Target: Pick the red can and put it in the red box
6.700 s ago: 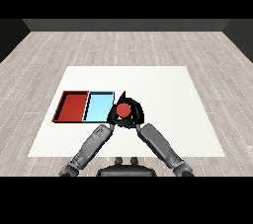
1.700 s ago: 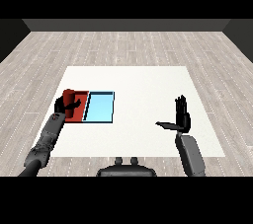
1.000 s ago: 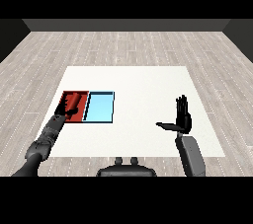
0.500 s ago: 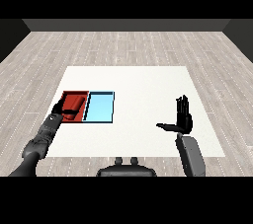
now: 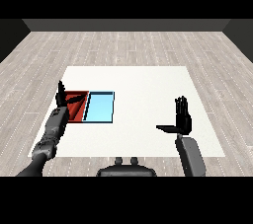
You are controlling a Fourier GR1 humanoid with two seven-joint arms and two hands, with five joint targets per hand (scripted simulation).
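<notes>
Flanking the red tray (image 5: 78, 111), left robot hand (image 5: 63, 98) spread at its outer edge

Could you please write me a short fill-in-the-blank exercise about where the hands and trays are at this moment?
1. The left hand is raised over the ____ tray.
2. The light blue tray lies directly to the ____ of the red one in the head view.
3. The right hand has straight fingers and holds ____.
4. Both trays lie on the ____ table.

Missing words: red; right; nothing; white
</notes>
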